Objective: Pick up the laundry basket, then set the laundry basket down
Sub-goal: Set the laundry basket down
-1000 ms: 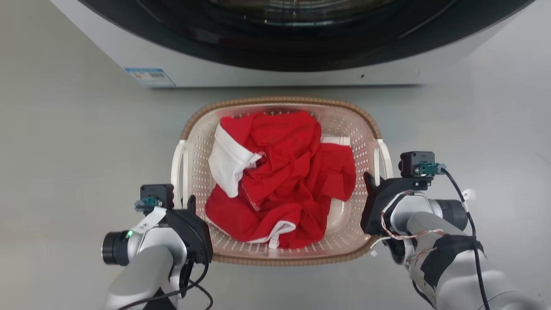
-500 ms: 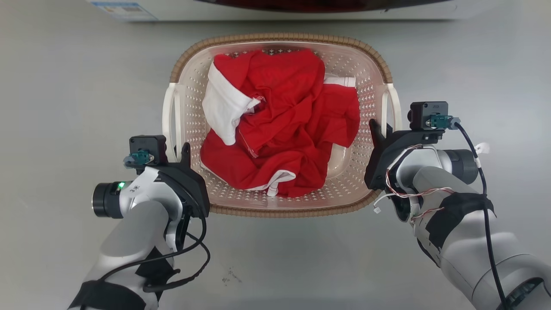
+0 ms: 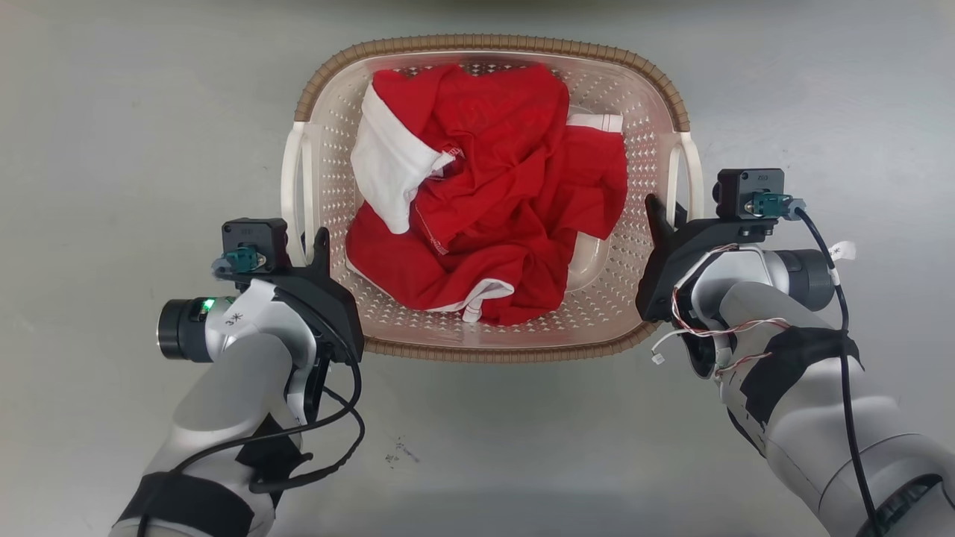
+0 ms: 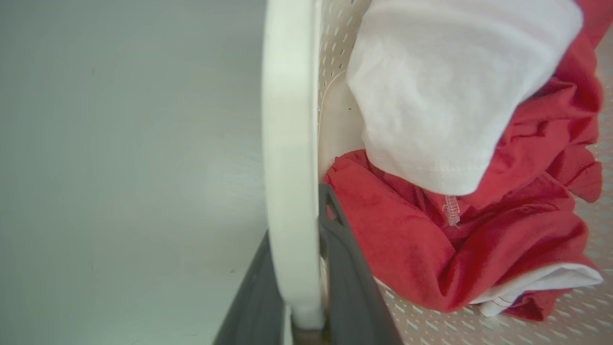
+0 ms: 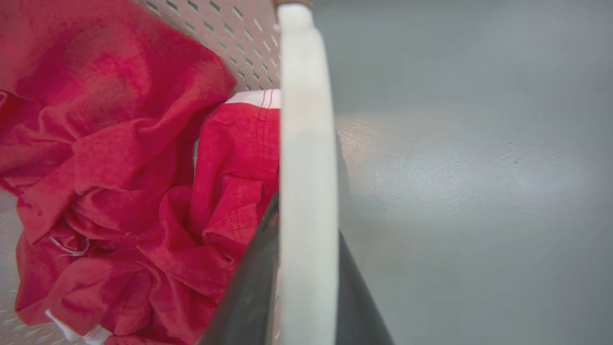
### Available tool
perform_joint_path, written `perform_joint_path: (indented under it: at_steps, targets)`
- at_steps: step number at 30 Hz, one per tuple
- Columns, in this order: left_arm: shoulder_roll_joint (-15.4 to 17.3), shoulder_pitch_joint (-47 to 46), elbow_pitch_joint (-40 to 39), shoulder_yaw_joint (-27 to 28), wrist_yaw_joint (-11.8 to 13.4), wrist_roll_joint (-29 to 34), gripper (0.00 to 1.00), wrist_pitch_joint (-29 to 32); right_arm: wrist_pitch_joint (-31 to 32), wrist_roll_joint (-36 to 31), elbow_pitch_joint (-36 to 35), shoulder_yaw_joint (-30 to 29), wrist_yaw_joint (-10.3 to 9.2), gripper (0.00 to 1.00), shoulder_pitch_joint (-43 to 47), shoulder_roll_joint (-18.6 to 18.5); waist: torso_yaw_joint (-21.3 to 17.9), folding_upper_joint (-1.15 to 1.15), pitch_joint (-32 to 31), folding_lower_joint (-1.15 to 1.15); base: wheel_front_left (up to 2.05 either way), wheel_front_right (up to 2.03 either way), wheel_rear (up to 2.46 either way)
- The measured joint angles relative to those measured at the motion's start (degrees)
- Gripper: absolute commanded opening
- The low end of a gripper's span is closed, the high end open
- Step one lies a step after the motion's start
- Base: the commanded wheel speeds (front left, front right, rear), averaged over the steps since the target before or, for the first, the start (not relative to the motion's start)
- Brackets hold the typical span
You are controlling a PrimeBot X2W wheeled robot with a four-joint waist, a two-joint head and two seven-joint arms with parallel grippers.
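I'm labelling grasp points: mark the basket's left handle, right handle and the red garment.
left handle (image 4: pixel 289 143), left wrist view, middle of white bar
right handle (image 5: pixel 306 143), right wrist view, middle of white bar
red garment (image 3: pixel 507 186), head view, central folds

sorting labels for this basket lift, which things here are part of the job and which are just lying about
Part of the job:
cream-white perforated plastic laundry basket with brown woven-look rim
left gripper, clamped on one white side handle
right gripper, clamped on the other

Just there:
crumpled red and white clothes in the basket
smooth grey floor
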Motion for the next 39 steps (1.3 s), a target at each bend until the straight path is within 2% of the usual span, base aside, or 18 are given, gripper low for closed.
perform_joint_path:
  at_steps: [10,11,13,14,15,16,20,22,23,24,39]
  targets:
    - [-0.1,-1.4,0.9,0.0,0.0,0.0,0.0,-0.9,-1.1,-0.4,0.6,0.2,0.48,0.0,-1.4,0.2,-0.1,0.0,1.0,0.0,0.0,0.0,0.0]
    - [-0.2,-1.5,1.0,0.0,0.0,0.0,0.0,-0.9,-1.3,-0.4,0.7,0.3,0.48,0.2,-1.4,0.2,-0.1,0.0,1.1,0.0,0.0,0.0,0.0]
    - [-0.2,-1.9,1.1,0.0,0.0,0.1,0.0,-1.3,-1.4,-0.5,0.9,0.3,0.49,0.52,-1.4,0.2,-0.1,0.0,1.2,0.0,0.0,0.0,0.0]
    - [-0.1,-2.0,1.1,0.0,0.0,0.2,0.07,-1.3,-1.5,-0.6,1.0,0.5,0.57,0.83,-1.4,0.1,-0.1,0.0,1.2,0.0,0.0,0.0,0.0]
    - [-0.2,-2.1,1.2,0.0,0.0,0.6,0.11,-1.3,-1.6,-0.9,1.0,0.6,0.59,0.96,-1.4,0.2,0.0,0.0,1.2,0.0,0.0,0.0,0.0]
    - [-0.1,-2.2,1.3,0.1,0.0,0.7,0.1,-1.4,-1.9,-0.9,1.0,0.6,0.74,1.0,-1.4,0.2,0.0,0.0,1.2,0.0,0.0,0.0,0.0]
    - [-0.2,-2.3,1.6,0.1,0.0,1.0,0.15,-1.8,-2.0,-0.9,1.1,0.7,0.87,1.0,-1.7,0.3,0.0,0.0,1.2,0.0,0.0,0.0,0.0]
    - [-0.3,-2.6,2.1,0.1,0.0,1.0,0.33,-1.9,-2.5,-0.9,1.3,0.7,0.97,1.0,-2.3,0.3,0.0,0.0,1.2,0.0,0.0,0.0,0.0]
    - [-0.3,-2.6,2.1,0.1,0.0,1.0,0.76,-1.9,-2.5,-0.9,1.3,0.7,0.97,1.0,-2.3,0.3,0.0,0.0,1.2,0.0,0.0,0.0,0.0]
    - [-0.2,-2.8,2.2,0.2,0.0,1.0,1.0,-1.9,-2.5,-0.9,1.4,0.7,0.97,1.0,-2.3,0.4,0.0,0.0,1.2,0.0,0.0,0.0,0.0]
    - [0.1,-2.9,3.8,1.2,0.0,1.0,1.0,-3.2,-3.8,-1.0,2.6,1.0,0.99,1.0,-2.1,0.4,-0.1,0.0,-2.1,0.0,0.0,0.0,0.0]
